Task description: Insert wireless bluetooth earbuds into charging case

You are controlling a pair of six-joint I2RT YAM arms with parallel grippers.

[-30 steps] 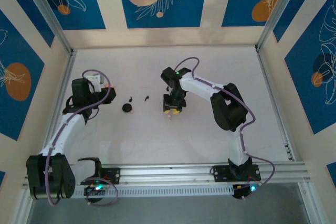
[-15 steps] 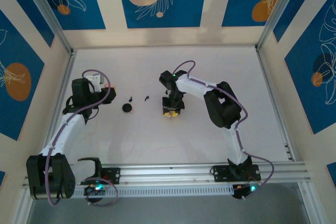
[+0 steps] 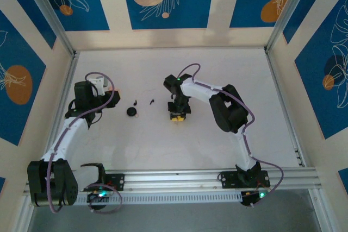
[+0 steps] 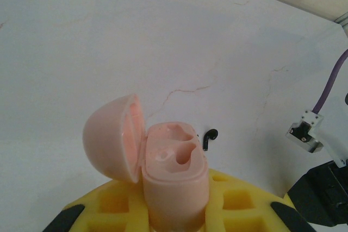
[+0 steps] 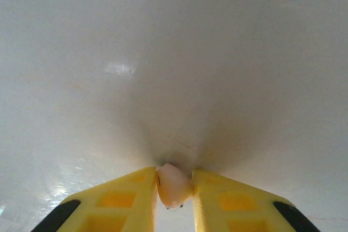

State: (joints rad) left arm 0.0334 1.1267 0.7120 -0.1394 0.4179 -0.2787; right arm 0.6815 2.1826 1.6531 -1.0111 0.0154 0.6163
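Here, smooth pink dome-lidded case (image 4: 174, 188).

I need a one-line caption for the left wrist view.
Left end effector holds the open pink charging case; one black earbud lies on the table beyond.

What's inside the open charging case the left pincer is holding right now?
Two moulded wells show inside the charging case, and both look empty. Its lid hangs open to one side. The left pincer's yellow fingers cover the case's lower body.
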